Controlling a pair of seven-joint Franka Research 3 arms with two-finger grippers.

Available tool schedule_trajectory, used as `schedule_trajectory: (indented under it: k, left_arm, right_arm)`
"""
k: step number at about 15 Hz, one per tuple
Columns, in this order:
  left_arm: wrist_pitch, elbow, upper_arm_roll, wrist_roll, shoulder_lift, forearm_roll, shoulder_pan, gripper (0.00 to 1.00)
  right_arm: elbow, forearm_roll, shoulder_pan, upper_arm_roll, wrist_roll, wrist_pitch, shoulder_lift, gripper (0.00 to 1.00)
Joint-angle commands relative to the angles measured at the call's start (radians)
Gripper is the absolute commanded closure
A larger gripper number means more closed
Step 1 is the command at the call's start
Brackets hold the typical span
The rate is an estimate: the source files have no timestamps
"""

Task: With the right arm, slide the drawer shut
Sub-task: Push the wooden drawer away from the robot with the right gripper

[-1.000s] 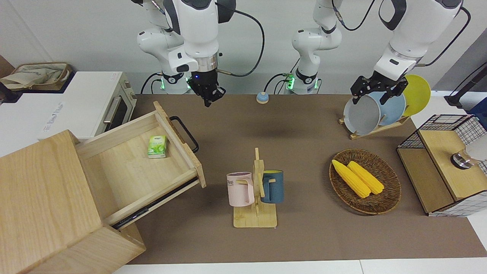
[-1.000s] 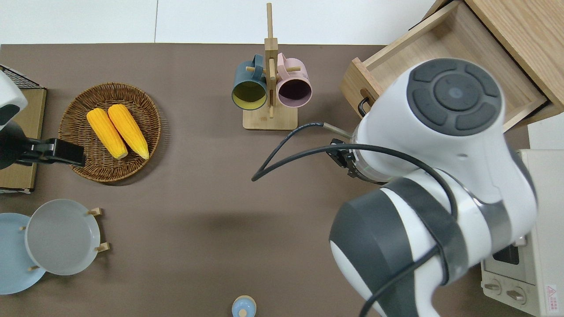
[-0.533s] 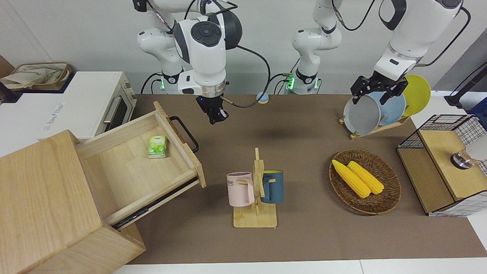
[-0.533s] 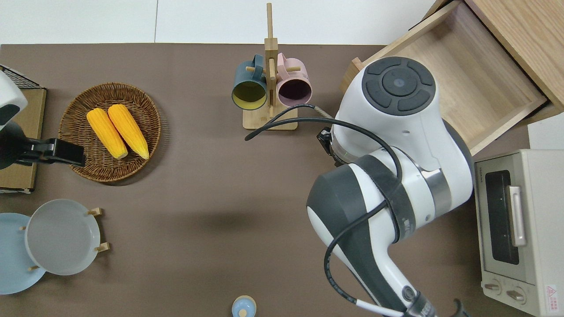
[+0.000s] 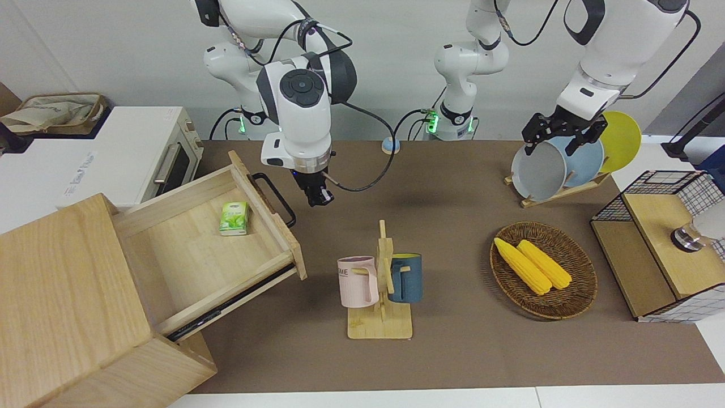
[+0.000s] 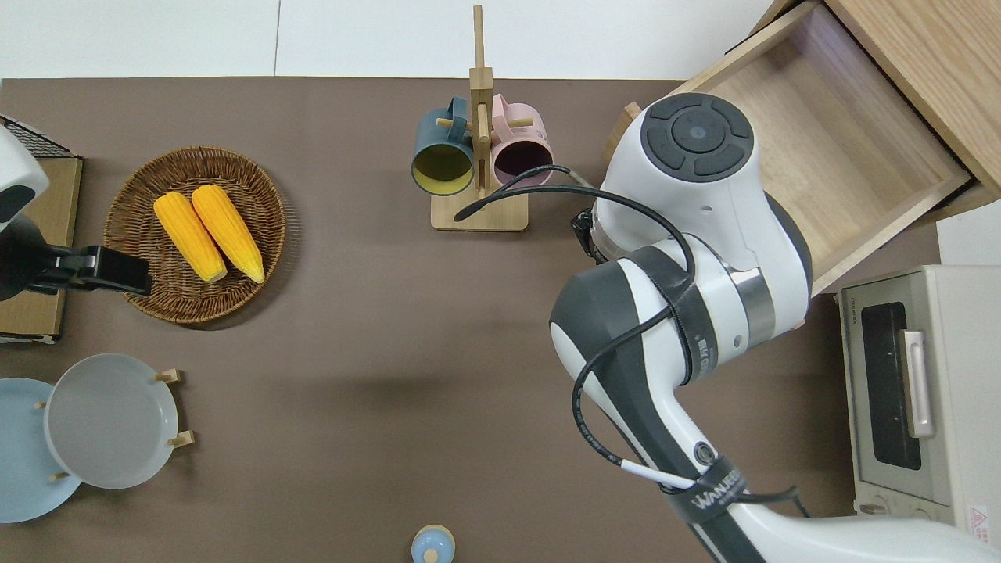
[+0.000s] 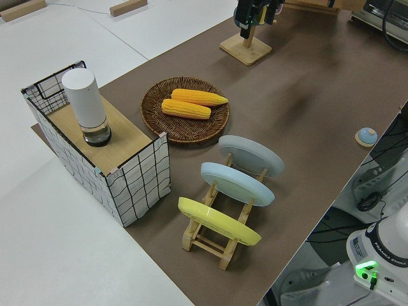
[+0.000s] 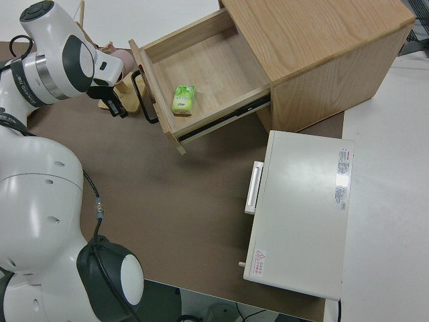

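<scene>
One drawer (image 5: pixel 198 243) fully open, green packet (image 5: pixel 234 218) inside. Right tool (image 5: pixel 318 198) beside handle (image 5: pixel 276 198), positioned for push; finger state unclear, apparently empty. Left arm parked.

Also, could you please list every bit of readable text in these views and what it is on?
"FRANKA EMIKA": robot base.
"ME": pink mug, start hidden.
"WAN...": strap on the right arm, rest unclear.
Oven stickers, green packet: too small to read.
</scene>
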Motion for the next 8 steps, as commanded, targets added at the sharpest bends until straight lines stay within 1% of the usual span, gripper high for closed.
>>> schedule_trajectory:
  k: [1,4,6,8]
  left_arm:
    - [-0.018,0.009,0.0,-0.01,-0.004,0.018,-0.007,0.01]
    - [-0.018,0.01,0.0,-0.01,-0.004,0.018,-0.007,0.01]
    - [-0.018,0.01,0.0,-0.01,-0.004,0.018,-0.007,0.01]
    - [-0.018,0.01,0.0,-0.01,-0.004,0.018,-0.007,0.01]
  right_arm:
    - [-0.011,0.002,-0.038,0.01,0.004,0.041,0.01,1.0]
    - [-0.009,-0.003,-0.062,0.01,-0.007,0.043,0.018,1.0]
    - [-0.009,-0.003,-0.073,0.01,-0.03,0.065,0.021,1.0]
    - [-0.008,-0.003,-0.089,0.01,-0.046,0.069,0.022,1.0]
